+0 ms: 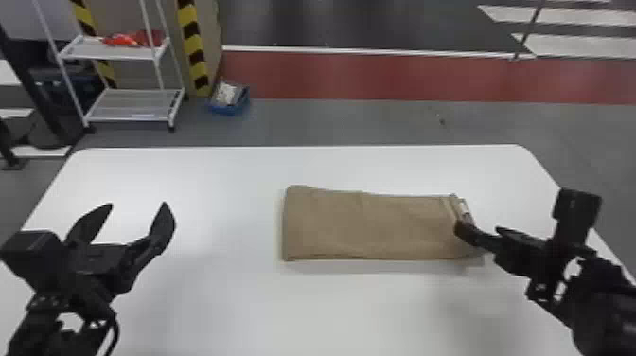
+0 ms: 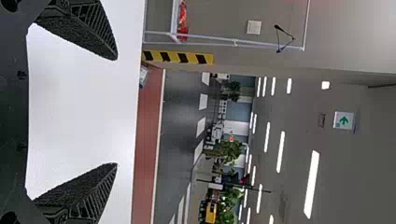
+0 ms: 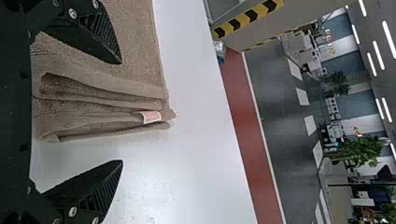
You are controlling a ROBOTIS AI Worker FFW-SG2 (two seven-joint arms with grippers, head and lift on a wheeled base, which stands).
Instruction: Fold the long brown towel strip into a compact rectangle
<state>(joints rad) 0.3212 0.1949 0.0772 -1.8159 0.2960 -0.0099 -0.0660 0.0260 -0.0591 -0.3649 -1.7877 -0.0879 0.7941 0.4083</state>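
Because the next fold probably needs the right end lifted, the two hands sit apart for different jobs. At the left of the head view, the left hand point(image 1: 138, 204) is spread and empty over the white counter point(image 1: 227, 303), seemingly waiting. Right of centre lies the towel point(image 1: 364, 225), a flat brown oblong, its long side running across, likely for folding end over end. At its right end, the right hand point(image 3: 122, 112) is spread around the stacked layers, perhaps to pinch them. The pile is nubbly and soft, the edges rounded, the tag point(image 3: 152, 116) smooth and pale.
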